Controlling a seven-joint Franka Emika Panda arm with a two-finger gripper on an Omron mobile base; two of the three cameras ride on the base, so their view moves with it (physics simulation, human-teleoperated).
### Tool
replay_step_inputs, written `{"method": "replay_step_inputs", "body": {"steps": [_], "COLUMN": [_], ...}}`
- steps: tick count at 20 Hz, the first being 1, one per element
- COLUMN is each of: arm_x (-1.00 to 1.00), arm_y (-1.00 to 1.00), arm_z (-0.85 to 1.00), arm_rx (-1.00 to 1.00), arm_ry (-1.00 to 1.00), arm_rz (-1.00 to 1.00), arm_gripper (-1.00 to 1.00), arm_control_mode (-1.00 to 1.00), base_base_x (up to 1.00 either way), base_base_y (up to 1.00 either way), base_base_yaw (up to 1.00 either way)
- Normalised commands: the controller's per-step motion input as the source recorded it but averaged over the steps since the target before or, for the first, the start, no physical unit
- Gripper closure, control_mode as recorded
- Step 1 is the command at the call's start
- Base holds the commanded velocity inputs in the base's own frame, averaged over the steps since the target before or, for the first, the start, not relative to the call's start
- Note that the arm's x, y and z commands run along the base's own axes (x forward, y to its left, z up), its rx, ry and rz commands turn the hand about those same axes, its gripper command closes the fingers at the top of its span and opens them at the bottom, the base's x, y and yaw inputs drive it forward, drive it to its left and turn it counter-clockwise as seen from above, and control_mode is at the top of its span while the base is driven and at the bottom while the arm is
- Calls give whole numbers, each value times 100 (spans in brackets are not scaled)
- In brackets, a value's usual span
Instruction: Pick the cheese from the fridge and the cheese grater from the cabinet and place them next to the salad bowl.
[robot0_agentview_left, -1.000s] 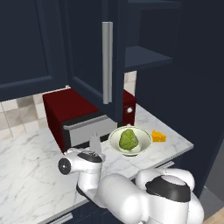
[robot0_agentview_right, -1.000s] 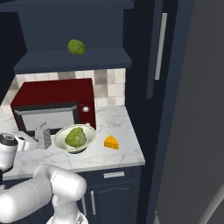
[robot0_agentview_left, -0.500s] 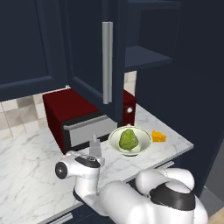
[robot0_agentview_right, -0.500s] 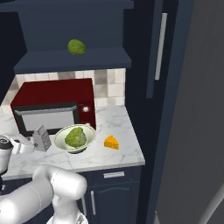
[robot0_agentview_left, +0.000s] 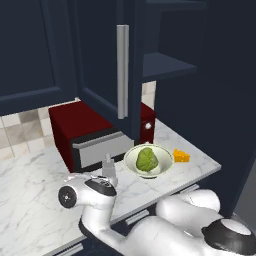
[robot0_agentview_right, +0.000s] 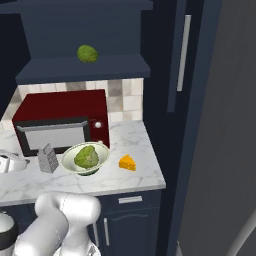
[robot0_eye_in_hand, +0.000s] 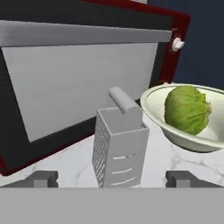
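Hand view: cheese grater (robot0_eye_in_hand: 119, 151) stands free between the wide-open, empty pincer (robot0_eye_in_hand: 111, 179) tips, beside salad bowl (robot0_eye_in_hand: 175, 127).

I see the cheese grater (robot0_eye_in_hand: 119, 148) upright on the marble, just left of the salad bowl (robot0_agentview_right: 85, 158) w/ its lettuce lump. Cheese (robot0_agentview_right: 127, 162), small orange wedge, lies right of bowl. Cabinet (robot0_agentview_left: 100, 55) door stands open.
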Motion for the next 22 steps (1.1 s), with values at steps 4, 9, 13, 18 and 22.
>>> {"method": "replay_step_inputs", "body": {"steps": [4, 9, 13, 18, 22], "arm_x": [-79, -67, -53, -45, -3], "arm_y": [0, -10, -52, -91, -98], "arm_z": [45, 25, 44, 47, 89], "arm_rx": [-2, -10, -5, 0, 4], "arm_ry": [17, 26, 9, 3, 6], "arm_rz": [35, 35, 9, -6, -20], "arm_gripper": [-100, -100, -100, -100, -100], "arm_control_mode": [-100, -100, -100, -100, -100], "base_base_x": [0, 0, 0, 0, 0], "base_base_y": [0, 0, 0, 0, 0], "base_base_yaw": [0, 0, 0, 0, 0]}}
